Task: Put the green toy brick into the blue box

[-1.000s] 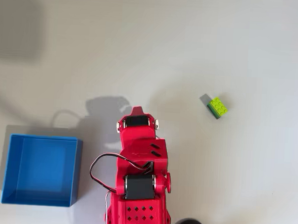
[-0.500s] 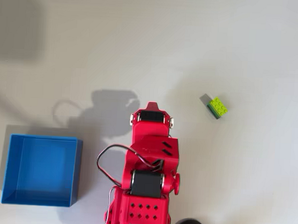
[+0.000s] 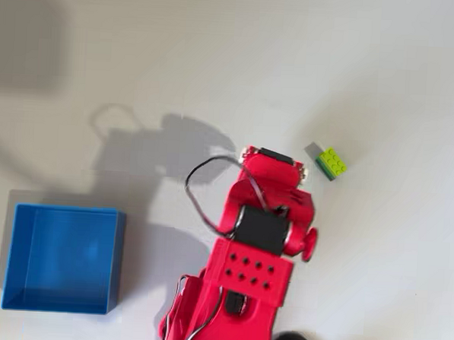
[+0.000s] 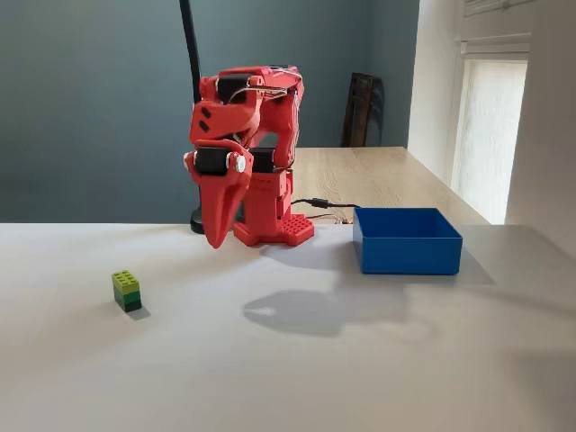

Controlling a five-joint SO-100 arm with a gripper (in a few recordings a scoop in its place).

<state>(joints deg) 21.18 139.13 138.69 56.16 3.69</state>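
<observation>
A: Going left to right in the overhead view, what is sitting where?

B: The blue box [image 3: 62,259] is lying at the lower left of the white table [image 3: 217,63], open side up. The red arm [image 3: 245,262] is reaching up from the bottom edge, leaning toward the right. The green toy brick [image 3: 332,162] is resting on the table just beyond the arm's upper end, apart from it.

A: And in the fixed view?

B: There the order is flipping. The green toy brick [image 4: 127,290] is standing alone at the left, lime layer on top. The gripper [image 4: 217,236] is hanging in the air right of it and farther back, pointing down, well above the table. The blue box [image 4: 407,240] is sitting at the right, well apart from the brick.

A: How are the fingers looking?

B: They are tapering together into one closed point, gripping nothing.
</observation>
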